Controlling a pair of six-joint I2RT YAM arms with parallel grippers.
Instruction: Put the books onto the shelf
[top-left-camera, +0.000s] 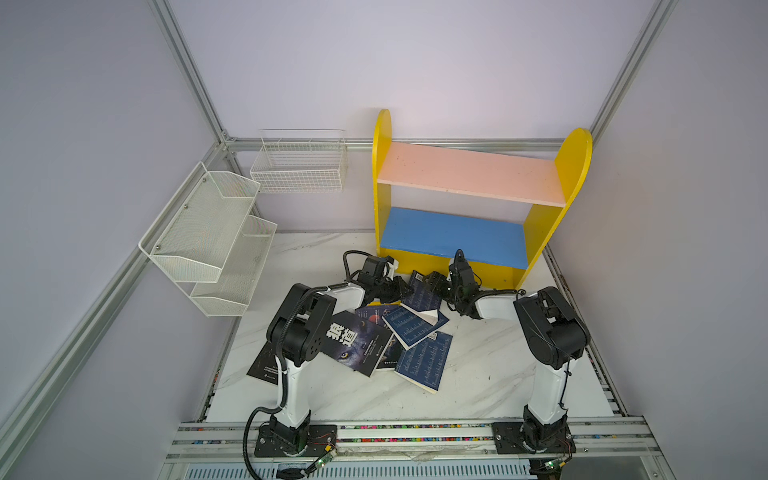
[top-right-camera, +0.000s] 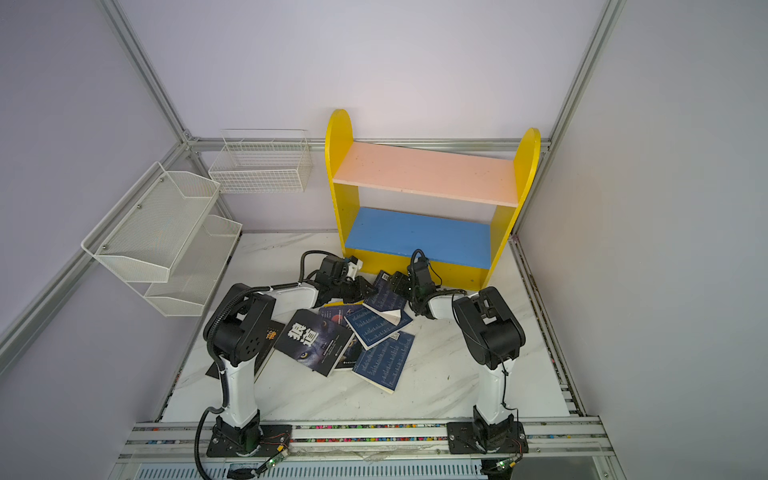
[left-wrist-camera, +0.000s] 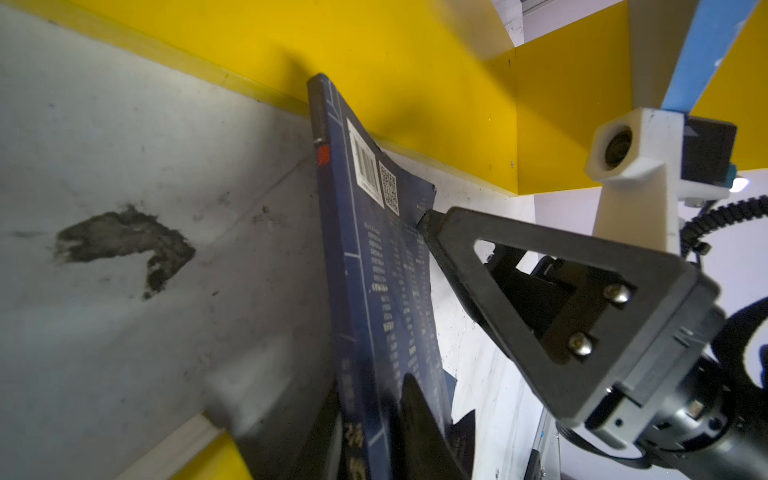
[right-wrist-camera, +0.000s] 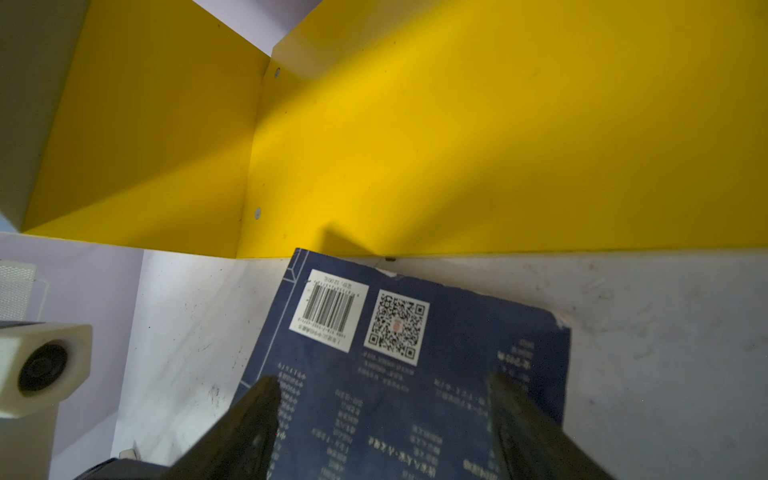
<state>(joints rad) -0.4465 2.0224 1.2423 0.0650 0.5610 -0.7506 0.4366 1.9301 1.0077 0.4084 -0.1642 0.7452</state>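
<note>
Zero books (top-left-camera: 409, 332) on the shelf (top-left-camera: 453, 237) yet — left gripper (top-left-camera: 400, 289) pinches a tilted navy book (left-wrist-camera: 382, 270) at its near foot, right gripper (right-wrist-camera: 380, 380) gapes wide, holding nothing.

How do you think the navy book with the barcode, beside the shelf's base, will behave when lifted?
Probably floppy: the navy book looks thin, and its cover bows in the left wrist view. Likely light, being so slim. Its frayed corner suggests that a hard pinch could crease or tear it.

A white marbled table (top-left-camera: 490, 374) carries the yellow-sided shelf (top-left-camera: 382, 199) at its back and a loose heap of books (top-left-camera: 424, 361) in front.
</note>
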